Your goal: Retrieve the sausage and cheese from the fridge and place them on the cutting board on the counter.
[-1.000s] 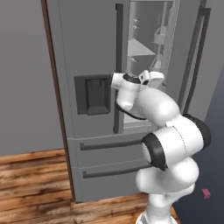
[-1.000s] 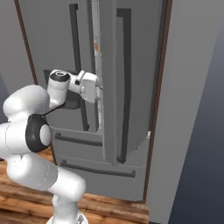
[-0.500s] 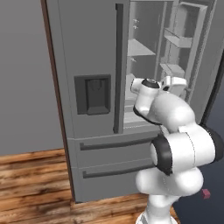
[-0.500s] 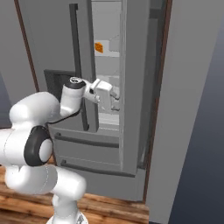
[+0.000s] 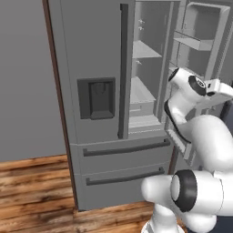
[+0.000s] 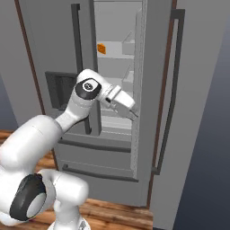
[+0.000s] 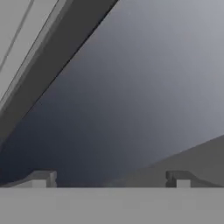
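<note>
right fridge door swung open, hand at the door edge

the tall grey french-door fridge (image 5: pixel 95 104) stands with its left door shut and its right door (image 5: pixel 200 68) swung wide open. the open door stands edge-on in the right base view, like a narrow grey wall with a long dark vertical handle (image 6: pixel 173 90) on its outer face. between this door edge and the shut left door there is a tall, narrow opening into the pale grey shelves (image 6: pixel 119 85). the dark handle of the left door (image 5: pixel 123 73) runs straight up and down beside that opening.

the white arm's two-finger gripper (image 6: pixel 131 110) is just in front of the opening, near the inner edge of the open door, pointing to the right and a little down. in the hand view the two dark fingertips (image 7: pixel 41 178) stand far apart with nothing between them, so the fingers are spread wide and hold nothing. before them is only a smooth grey face and a dark slanted band.

the small orange-yellow cheese wedge (image 6: pixel 102 48) lies on an upper shelf, at the left side of the opening, well above the gripper. it is too small to tell which way its long axis points. below the doors, two lower drawers (image 5: pixel 123 164) are shut, and a wooden floor (image 5: pixel 32 191) lies in front.
</note>
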Tool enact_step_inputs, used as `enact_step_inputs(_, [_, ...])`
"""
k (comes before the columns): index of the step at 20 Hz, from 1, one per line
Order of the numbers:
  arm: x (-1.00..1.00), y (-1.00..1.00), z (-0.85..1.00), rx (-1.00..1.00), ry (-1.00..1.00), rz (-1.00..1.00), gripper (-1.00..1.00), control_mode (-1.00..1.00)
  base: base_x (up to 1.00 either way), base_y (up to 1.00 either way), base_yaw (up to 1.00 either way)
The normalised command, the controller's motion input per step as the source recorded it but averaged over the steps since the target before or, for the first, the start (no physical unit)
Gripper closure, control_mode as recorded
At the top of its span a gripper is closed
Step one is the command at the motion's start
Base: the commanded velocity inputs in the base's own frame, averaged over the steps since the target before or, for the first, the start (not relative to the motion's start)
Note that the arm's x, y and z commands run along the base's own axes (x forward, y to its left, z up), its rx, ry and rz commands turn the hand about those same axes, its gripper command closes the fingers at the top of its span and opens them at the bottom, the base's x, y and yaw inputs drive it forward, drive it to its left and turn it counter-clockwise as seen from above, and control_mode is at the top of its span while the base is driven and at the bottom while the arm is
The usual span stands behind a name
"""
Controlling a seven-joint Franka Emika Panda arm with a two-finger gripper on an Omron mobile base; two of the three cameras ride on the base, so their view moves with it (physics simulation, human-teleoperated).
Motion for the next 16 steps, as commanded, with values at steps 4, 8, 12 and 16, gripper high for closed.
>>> enact_step_inputs(4, [-0.42,0.61,0.44,0.29,-0.54,0.12,-1.00,-1.00,0.00,0.00,0.00])
enact_step_inputs(8, [-0.16,1.00,0.02,0.11,-0.44,0.32,-1.00,-1.00,0.00,0.00,0.00])
enact_step_inputs(12, [0.09,0.99,0.00,0.14,-0.30,0.48,-1.00,-1.00,0.00,0.00,0.00])
enact_step_inputs(16, [0.23,0.89,0.00,0.16,-0.16,0.62,-1.00,-1.00,0.00,0.00,0.00])
